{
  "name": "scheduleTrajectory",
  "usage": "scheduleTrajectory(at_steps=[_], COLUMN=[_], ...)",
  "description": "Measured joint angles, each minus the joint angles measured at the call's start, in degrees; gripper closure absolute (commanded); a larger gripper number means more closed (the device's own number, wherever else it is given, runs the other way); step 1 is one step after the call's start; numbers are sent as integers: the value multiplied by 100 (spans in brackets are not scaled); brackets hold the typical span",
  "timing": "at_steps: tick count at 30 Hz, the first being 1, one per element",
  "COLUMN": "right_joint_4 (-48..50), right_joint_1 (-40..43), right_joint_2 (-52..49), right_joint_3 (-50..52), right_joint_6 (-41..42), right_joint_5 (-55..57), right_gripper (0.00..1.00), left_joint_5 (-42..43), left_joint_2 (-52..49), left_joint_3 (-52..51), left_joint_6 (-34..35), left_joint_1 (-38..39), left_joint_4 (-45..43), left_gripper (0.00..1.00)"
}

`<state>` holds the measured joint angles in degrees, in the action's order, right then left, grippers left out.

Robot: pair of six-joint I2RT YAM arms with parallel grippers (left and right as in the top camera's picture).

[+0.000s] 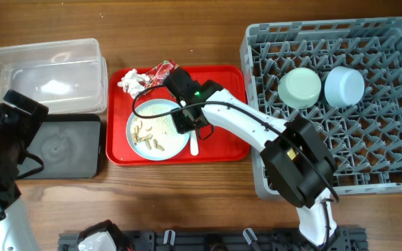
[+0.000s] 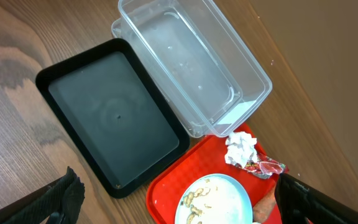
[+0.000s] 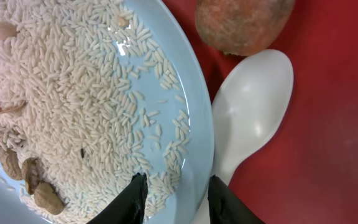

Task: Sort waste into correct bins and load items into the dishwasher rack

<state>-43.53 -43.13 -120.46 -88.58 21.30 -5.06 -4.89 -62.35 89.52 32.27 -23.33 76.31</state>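
The pale-blue plate lies on the red tray with rice and beige food scraps on it. My right gripper is open, its fingers straddling the plate's right rim. The white spoon lies beside the rim, and the sausage piece lies just beyond it. The tissue and red wrapper lie at the tray's far edge. Two pale bowls sit upside down in the grey rack. My left gripper is wide open and empty, above the table. The yellow cup is out of view.
The clear tub stands at the far left with the black tray in front of it, both empty. The rack fills the right side. My right arm reaches across from the rack's front corner.
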Motion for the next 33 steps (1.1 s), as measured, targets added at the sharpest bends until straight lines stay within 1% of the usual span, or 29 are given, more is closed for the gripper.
scheduleTrajectory(at_steps=[6, 14, 19, 26, 29, 31, 33], right_joint_4=[-13, -225, -138, -17, -15, -57, -223], right_joint_1=[98, 560, 483, 50, -35, -15, 11], right_joint_2=[2, 7, 0, -157, -157, -157, -157], right_joint_3=[0, 0, 0, 0, 0, 0, 0], right_joint_6=[2, 2, 2, 0, 2, 2, 2], right_joint_5=[282, 431, 422, 339, 313, 315, 341], right_gripper=[65, 66, 66, 65, 69, 69, 75], left_joint_5=[0, 0, 0, 0, 0, 0, 0], left_joint_2=[0, 0, 0, 0, 0, 0, 0], left_joint_3=[2, 2, 0, 0, 2, 2, 0], left_joint_6=[0, 0, 0, 2, 2, 2, 2], left_joint_1=[0, 0, 0, 0, 0, 0, 0], left_joint_4=[0, 2, 0, 0, 0, 2, 0], left_gripper=[0, 0, 0, 0, 0, 0, 0])
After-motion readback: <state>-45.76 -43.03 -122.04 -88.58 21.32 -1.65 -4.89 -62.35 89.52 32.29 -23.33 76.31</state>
